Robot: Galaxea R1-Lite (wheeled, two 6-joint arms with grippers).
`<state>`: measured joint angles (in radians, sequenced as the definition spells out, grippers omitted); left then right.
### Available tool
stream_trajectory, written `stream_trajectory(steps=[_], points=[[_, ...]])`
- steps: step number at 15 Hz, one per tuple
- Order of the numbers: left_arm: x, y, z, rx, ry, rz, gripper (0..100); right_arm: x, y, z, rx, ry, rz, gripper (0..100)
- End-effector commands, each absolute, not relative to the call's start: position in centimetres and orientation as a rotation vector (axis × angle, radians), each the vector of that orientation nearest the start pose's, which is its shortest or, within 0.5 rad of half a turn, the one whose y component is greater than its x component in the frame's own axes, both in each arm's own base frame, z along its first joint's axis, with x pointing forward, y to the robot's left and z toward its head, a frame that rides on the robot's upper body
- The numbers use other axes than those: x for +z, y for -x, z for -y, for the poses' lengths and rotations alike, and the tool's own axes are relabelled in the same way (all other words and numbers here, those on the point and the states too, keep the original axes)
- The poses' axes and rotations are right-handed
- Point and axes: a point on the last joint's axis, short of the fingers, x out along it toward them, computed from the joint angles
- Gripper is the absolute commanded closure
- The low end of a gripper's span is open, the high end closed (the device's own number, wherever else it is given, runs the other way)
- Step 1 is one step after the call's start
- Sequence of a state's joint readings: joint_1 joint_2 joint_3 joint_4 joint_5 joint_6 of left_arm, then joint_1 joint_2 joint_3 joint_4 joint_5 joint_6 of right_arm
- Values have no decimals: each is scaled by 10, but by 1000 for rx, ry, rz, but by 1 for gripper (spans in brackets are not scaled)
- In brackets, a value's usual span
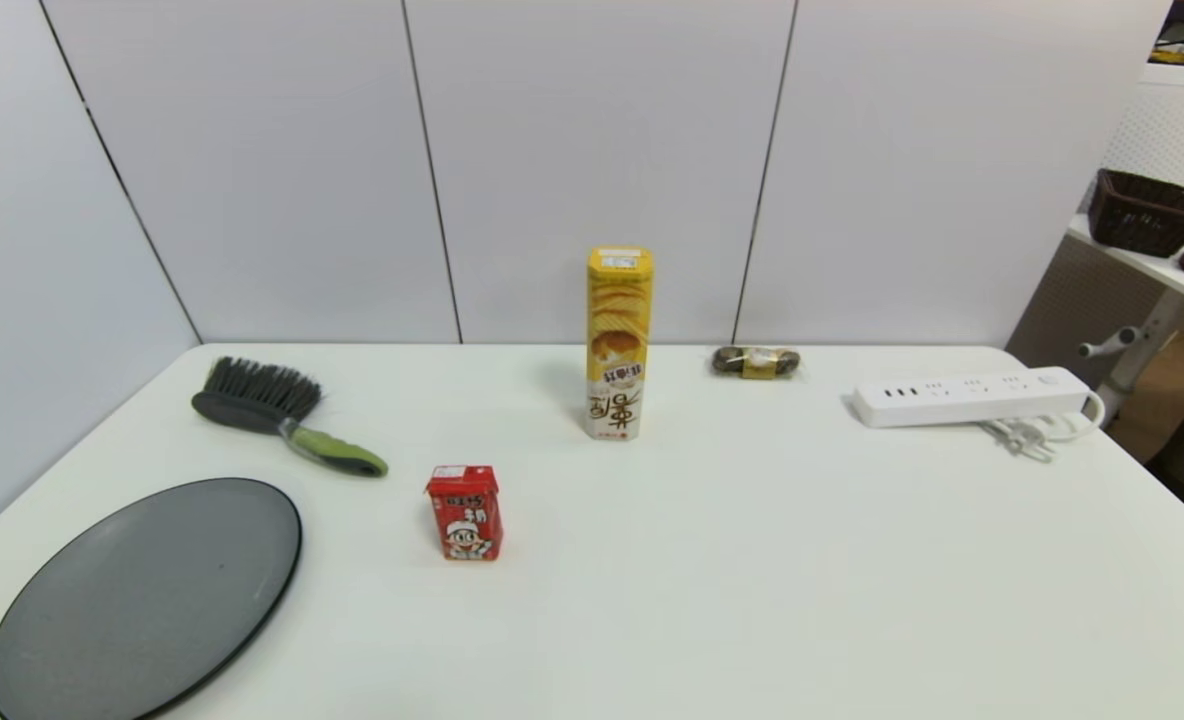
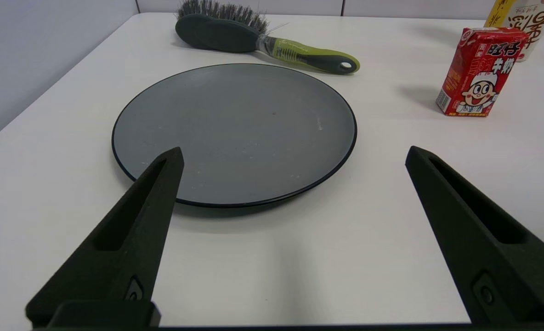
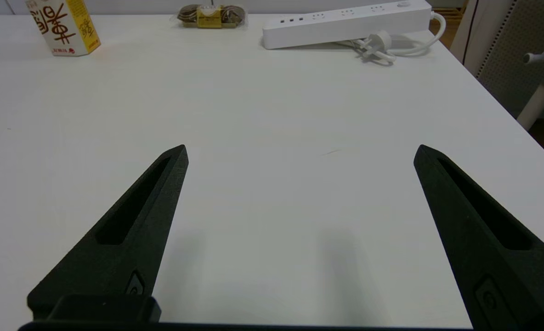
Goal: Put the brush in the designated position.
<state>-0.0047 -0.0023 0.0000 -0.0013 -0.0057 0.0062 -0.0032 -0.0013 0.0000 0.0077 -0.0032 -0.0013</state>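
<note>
A: Nearest the robot, what do you have?

B: The left gripper (image 2: 292, 154), black fingers spread wide and empty, low over the near edge of the white table (image 1: 752, 600), facing the round dark-grey plate (image 1: 82, 640). The right gripper (image 3: 299, 151) hovers over bare tabletop, also apart and holding nothing.

A: And further out?

B: A small red drink carton (image 1: 464, 512) stands right of the plate. Just beyond the plate's far rim lies the dust brush with lime-green handle and grey-black bristles (image 1: 282, 418), handle pointing toward the carton, apart from both. Further back: a tall yellow crisp box (image 1: 619, 343), a brown wrapped snack (image 1: 756, 361), a white power strip (image 1: 967, 395).

A: Risks?

B: I'd guess the plate is the target. Reaching across it, the low fingers could clip its rim. The handle lies flat, so a shallow pinch might slip, and a swing could topple the carton.
</note>
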Motion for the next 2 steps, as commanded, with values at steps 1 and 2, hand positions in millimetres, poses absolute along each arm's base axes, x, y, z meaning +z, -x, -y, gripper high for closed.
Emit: stream_trajectory(steps=[1,2], points=[[76,23,0,-11,-6,2,0,74,23,0,-6,2,-9,0],[76,23,0,-11,-6,2,0,74,23,0,-6,2,-9,0]])
